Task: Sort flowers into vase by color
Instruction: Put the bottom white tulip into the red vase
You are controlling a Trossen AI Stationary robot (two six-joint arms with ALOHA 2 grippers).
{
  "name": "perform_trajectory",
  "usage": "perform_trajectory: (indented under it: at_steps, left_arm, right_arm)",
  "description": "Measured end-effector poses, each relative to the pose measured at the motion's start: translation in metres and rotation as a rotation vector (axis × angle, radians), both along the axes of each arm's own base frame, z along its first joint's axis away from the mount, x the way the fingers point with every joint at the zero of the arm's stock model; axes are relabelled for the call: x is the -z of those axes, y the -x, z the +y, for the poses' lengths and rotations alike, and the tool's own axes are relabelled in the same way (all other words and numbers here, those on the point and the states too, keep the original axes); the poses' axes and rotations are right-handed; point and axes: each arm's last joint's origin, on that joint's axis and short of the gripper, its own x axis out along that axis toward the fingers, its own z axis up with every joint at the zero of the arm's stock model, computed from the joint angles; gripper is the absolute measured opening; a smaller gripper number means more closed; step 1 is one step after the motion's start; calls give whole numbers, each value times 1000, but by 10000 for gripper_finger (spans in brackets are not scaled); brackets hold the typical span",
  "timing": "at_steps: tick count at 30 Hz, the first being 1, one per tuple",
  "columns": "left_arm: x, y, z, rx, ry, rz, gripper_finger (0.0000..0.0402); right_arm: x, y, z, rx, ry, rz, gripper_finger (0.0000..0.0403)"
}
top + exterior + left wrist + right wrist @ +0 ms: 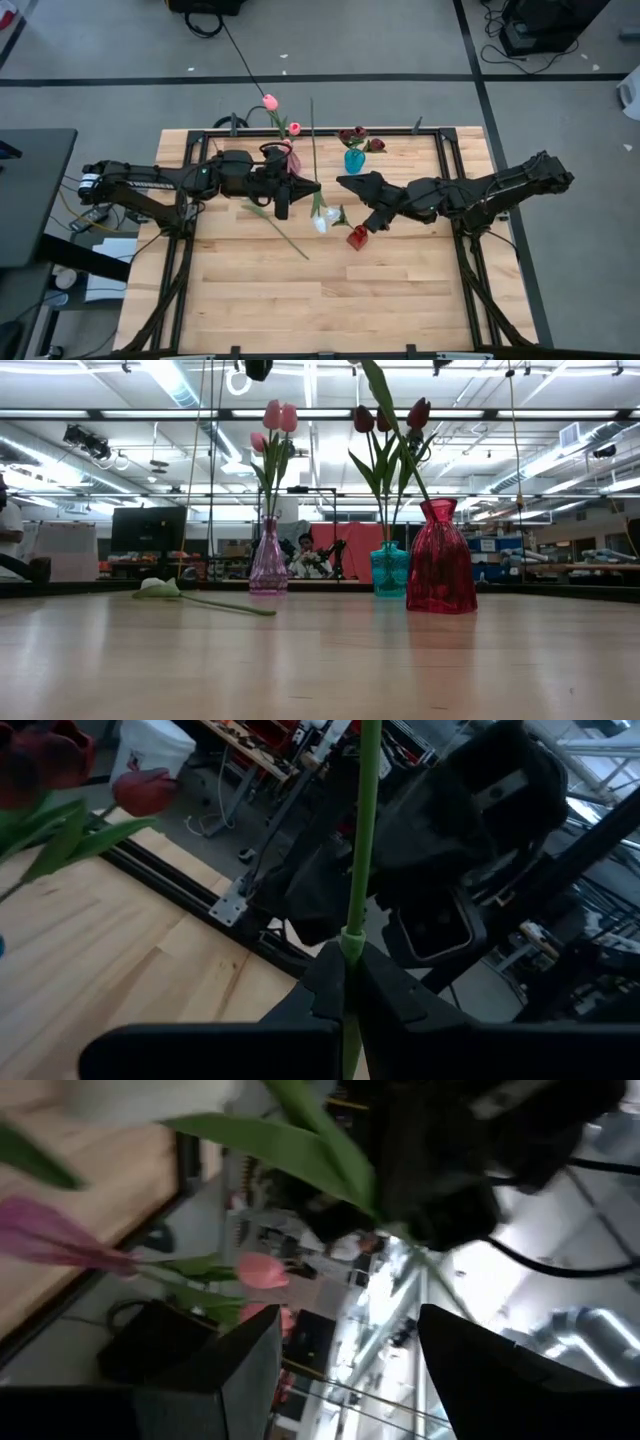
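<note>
Three vases (440, 560), several tulips (272, 420)

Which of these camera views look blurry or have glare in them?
Low view: ceiling lights glare brightly behind the red vase, table foreground soft. Right wrist view: the pink flowers and everything else are smeared. Left wrist view: the green stem is fairly sharp, background soft.

- You have a light wooden table (300, 300) framed by black rails.
- Pink vase (268, 565) stands toward the far edge, holding pink tulips (273, 418).
- Teal vase (389, 571) stands near it, holding dark red tulips (364, 418).
- Red vase (441, 560) stands nearer mid-table.
- One loose stem (215, 604) lies flat on the boards, apart from the vases.
</note>
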Motion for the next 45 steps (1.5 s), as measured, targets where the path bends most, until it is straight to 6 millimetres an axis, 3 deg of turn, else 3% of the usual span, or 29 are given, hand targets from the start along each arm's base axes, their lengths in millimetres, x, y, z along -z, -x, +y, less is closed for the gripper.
perform_trajectory:
  at_steps: [13, 30, 38, 45]
  left_arm:
    - [-9, 7, 1, 50, -50, -32, 18]
    - [-15, 3, -6, 136, -18, -62, 18]
    - [-15, 3, -5, 134, -17, -61, 18]
    - [-15, 3, -5, 134, -18, -63, 18]
  right_arm:
    - [-22, -1, 2, -88, 27, -195, 253]
    - [-27, -1, 4, -141, 41, -244, 251]
    - [-27, -1, 5, -168, 2, -262, 266]
    - [-28, 1, 11, -200, 81, -237, 281]
